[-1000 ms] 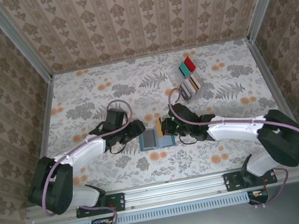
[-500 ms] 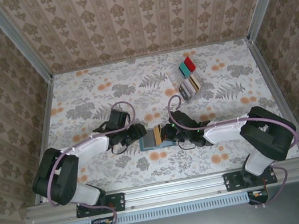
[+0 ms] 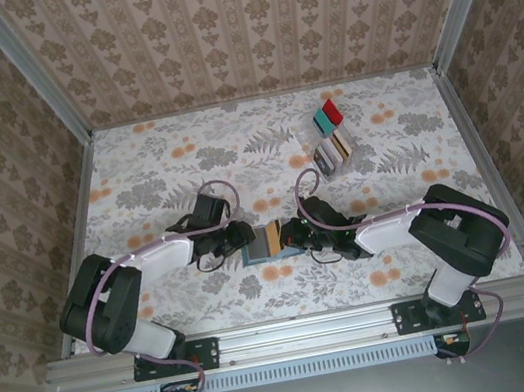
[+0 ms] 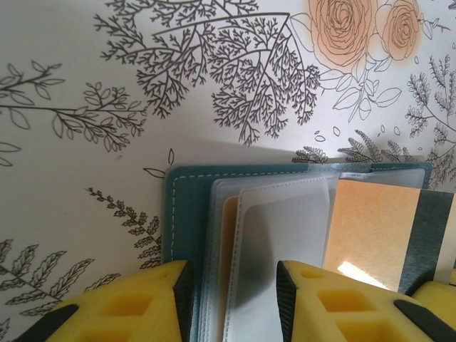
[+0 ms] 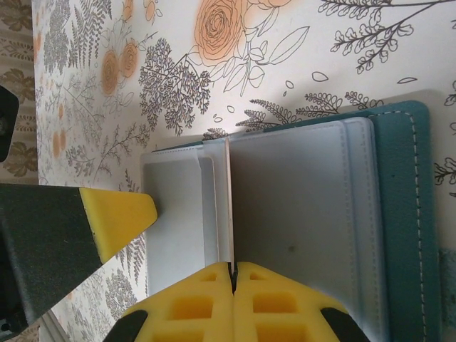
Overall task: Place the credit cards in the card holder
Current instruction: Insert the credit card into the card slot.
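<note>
My left tool (image 4: 233, 288) is at a narrowish gap, straddling the clear sleeves (image 4: 285, 235) of the card holder (image 4: 182, 214), which lies open on the worktop (image 3: 155, 164). A tan card (image 4: 367, 228) stands edge-on over its middle, pinched tight in my right tool (image 5: 234, 274).

Two robot arms are reaching inward over a floral-patterned table (image 3: 155, 164). An open teal card holder (image 3: 257, 248) is lying between the left gripper (image 3: 244, 234) and the right gripper (image 3: 292, 235). A tan credit card (image 3: 276, 237) is standing on edge at the right gripper's tip. Well beyond that gripper, more cards (image 3: 333, 154) and a tray of red and teal pieces (image 3: 328, 116) are sitting.
</note>
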You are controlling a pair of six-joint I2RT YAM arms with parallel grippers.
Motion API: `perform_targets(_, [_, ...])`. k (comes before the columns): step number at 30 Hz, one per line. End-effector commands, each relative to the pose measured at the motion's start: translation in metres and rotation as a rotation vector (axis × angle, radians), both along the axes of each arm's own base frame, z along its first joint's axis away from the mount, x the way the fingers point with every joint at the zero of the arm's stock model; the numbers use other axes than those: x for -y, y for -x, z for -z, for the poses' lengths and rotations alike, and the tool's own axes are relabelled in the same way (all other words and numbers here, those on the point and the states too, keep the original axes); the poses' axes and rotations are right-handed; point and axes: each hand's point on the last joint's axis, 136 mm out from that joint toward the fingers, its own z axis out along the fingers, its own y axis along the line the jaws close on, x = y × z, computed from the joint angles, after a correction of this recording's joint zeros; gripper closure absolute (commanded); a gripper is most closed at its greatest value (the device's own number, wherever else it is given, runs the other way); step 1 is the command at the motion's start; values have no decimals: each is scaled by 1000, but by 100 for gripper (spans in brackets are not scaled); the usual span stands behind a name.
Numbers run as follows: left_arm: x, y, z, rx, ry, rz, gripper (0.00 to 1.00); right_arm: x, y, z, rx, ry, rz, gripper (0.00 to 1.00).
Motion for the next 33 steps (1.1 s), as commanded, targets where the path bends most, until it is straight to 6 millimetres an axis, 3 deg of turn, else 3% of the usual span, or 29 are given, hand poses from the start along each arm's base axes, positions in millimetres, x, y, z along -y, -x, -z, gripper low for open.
perform_targets(1, [-1, 9, 9, -22, -20, 15, 62, 5, 2, -5, 13, 14, 6, 100])
perform_targets(11, [0, 12, 13, -24, -35, 19, 63, 4, 2, -10, 23, -5, 7, 100])
perform_targets(25, [3, 13, 15, -28, -36, 21, 64, 4, 15, 29, -75, 44, -36, 100])
perform_targets(33, [4, 13, 15, -27, -38, 23, 64, 2, 18, 29, -82, 26, -49, 100])
